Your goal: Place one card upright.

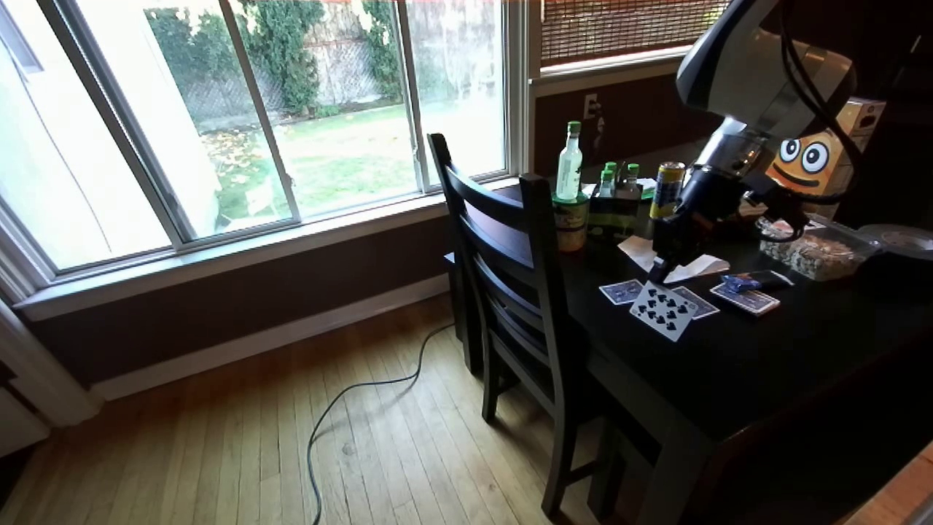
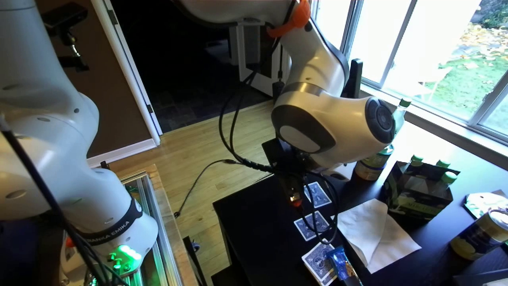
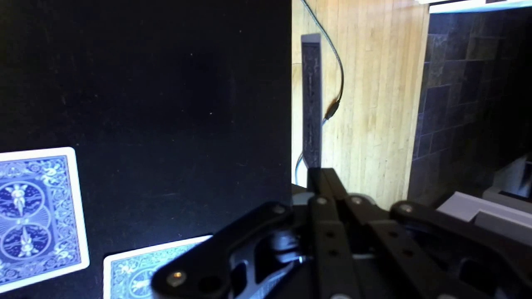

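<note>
A playing card with several black spades (image 1: 665, 312) hangs tilted from the gripper, its face toward the camera in an exterior view. My gripper (image 1: 659, 274) is shut on its upper corner. In the wrist view the closed fingertips (image 3: 327, 179) pinch the card, seen nearly edge-on as a dark strip (image 3: 311, 99). I cannot make out the held card in the exterior view with the gripper (image 2: 295, 201) from behind. Two blue-backed cards lie face down: one (image 1: 621, 292), also in the wrist view (image 3: 37, 220), and another (image 1: 698, 303). I cannot tell whether the held card touches the table.
A card deck (image 1: 745, 300) with a blue packet (image 2: 342, 262) on it lies beside the cards. White paper (image 2: 375, 234), a bottle carrier (image 2: 420, 192), a can (image 1: 667, 191) and a clear container (image 1: 820, 251) stand farther back. A chair (image 1: 539, 240) stands at the table's edge.
</note>
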Controlling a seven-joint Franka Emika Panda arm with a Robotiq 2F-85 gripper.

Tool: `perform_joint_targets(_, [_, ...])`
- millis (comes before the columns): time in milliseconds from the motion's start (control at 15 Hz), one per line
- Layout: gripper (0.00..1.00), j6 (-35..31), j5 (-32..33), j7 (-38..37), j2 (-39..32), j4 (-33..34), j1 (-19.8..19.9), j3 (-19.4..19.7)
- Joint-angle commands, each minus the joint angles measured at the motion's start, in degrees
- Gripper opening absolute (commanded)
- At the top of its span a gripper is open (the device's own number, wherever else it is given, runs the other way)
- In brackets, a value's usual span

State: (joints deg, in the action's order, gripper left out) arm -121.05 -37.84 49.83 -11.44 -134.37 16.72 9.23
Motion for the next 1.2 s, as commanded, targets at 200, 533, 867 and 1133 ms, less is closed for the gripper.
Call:
perform_joint_targets(200, [0.00,4.96,-5.65,7.80,-8.83,6.96,3.55,-0.16])
perform_joint_targets(533, [0.00,6.77,-6.02,9.15,-14.10,11.02,5.43,-0.39])
perform_joint_targets(867, [0.26,7.42,-3.87,7.60,-17.82,14.30,6.16,-0.24])
perform_joint_targets(1133, [0.47,4.10,-0.29,5.60,-17.80,14.94,4.85,0.55])
